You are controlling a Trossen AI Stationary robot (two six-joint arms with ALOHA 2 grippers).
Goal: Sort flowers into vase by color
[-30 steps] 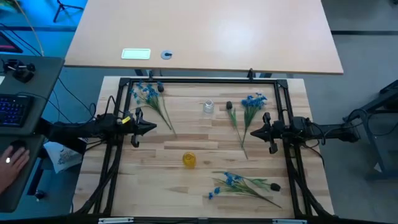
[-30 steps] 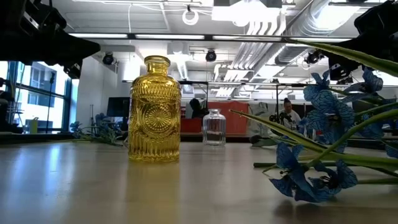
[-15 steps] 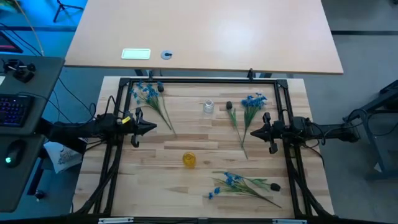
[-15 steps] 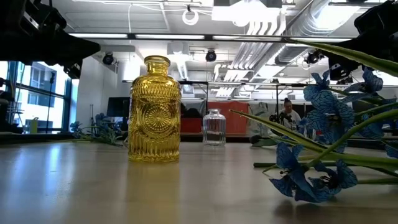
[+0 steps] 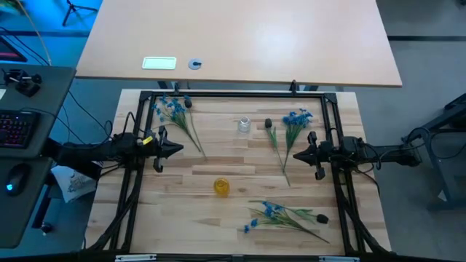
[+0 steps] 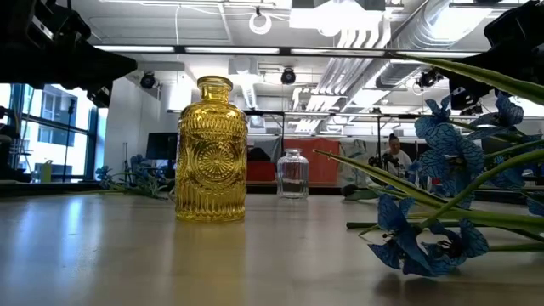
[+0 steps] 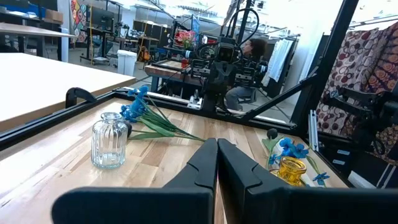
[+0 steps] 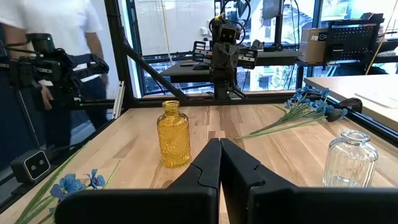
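Note:
Three sprays of blue flowers with dark buds lie flat on the wooden table: one at the far left [image 5: 175, 116], one at the far right [image 5: 287, 131], one at the near right [image 5: 284, 216]. A yellow glass vase [image 5: 221, 187] stands near the middle, and a clear glass vase [image 5: 243, 125] stands farther back. My left gripper [image 5: 180, 149] is shut and empty at the table's left. My right gripper [image 5: 294, 154] is shut and empty at the table's right. Both hover above the table with their fingers pointing toward the middle.
A black metal frame [image 5: 233, 94] runs around the table. A person [image 8: 56, 56] stands beyond the table's near side in the right wrist view. A desk [image 5: 240, 40] lies beyond the far edge.
A person's hand at the mouse left of the table has drawn away out of the high view. Both arms and all the flowers have kept still.

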